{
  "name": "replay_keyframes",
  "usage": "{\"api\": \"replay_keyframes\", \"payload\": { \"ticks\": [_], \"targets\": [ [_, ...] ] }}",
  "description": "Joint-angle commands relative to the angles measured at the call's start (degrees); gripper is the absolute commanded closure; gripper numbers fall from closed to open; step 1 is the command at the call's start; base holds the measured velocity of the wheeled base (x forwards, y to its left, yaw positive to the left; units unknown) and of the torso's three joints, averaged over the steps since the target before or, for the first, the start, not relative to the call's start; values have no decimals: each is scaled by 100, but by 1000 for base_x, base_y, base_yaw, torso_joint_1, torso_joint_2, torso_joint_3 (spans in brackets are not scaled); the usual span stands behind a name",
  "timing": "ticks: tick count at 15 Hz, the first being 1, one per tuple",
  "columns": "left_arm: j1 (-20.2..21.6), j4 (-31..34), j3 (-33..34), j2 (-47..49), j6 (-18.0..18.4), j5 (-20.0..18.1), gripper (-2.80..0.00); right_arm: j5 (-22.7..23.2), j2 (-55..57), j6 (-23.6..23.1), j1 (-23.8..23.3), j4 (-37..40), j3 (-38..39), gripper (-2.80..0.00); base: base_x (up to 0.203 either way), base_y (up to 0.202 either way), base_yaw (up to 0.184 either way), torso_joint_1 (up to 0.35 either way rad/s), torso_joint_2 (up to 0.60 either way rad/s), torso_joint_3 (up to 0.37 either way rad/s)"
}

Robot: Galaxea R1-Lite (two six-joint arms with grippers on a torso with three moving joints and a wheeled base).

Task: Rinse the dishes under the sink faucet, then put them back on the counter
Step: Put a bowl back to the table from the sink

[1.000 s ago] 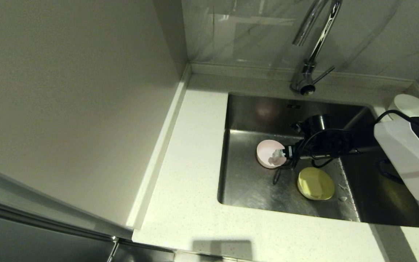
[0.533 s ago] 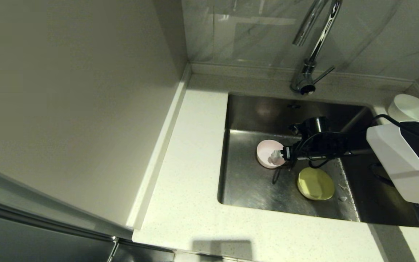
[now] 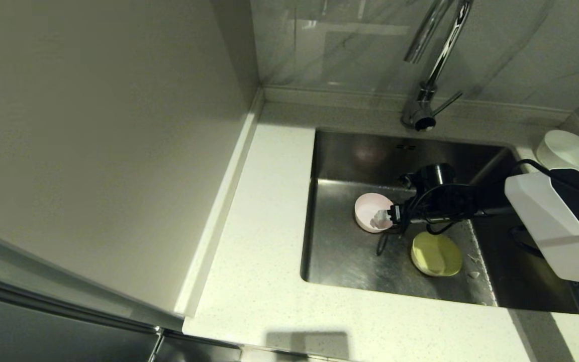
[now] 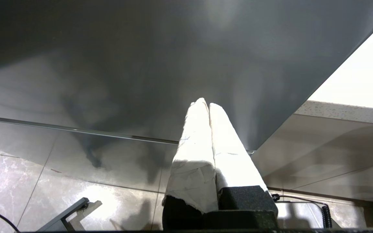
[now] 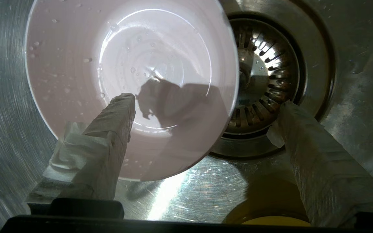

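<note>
A pale pink bowl (image 3: 368, 210) (image 5: 131, 74) sits in the sink (image 3: 342, 261), wet inside, next to the strainer drain (image 5: 265, 74). My right gripper (image 3: 388, 216) (image 5: 204, 102) is open and straddles the bowl's rim. One taped finger (image 5: 112, 136) is inside the bowl, the other is outside over the drain. The yellow-green bowl (image 3: 436, 254) (image 5: 277, 221) sits upright on the sink floor, nearer the front. The white bowl (image 3: 568, 149) stands on the counter at the back right. The sink faucet (image 3: 432, 65) rises behind the sink. My left gripper (image 4: 206, 103) is shut and empty, parked low by a cabinet front.
The counter (image 3: 264, 241) runs along the sink's left and front. A tall panel (image 3: 103, 151) closes off the left side. My right arm's white link (image 3: 551, 226) and its cables hang over the sink's right half.
My right arm's white link has shifted left and slightly down, uncovering more of the white bowl. The gripper stays open at the pink bowl's rim.
</note>
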Motion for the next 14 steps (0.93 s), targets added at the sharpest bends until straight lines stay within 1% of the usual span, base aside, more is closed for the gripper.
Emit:
{"api": "replay_keyframes", "payload": {
  "ticks": [1,14],
  "targets": [
    [0,-4,0,-9,-3,1,0,3,7,-9,20,6,9,-280,0,0,0,0,0,0],
    [0,-4,0,-9,-3,1,0,12,-19,-44,46,-8,24,-280,0,0,0,0,0,0]
  ]
}}
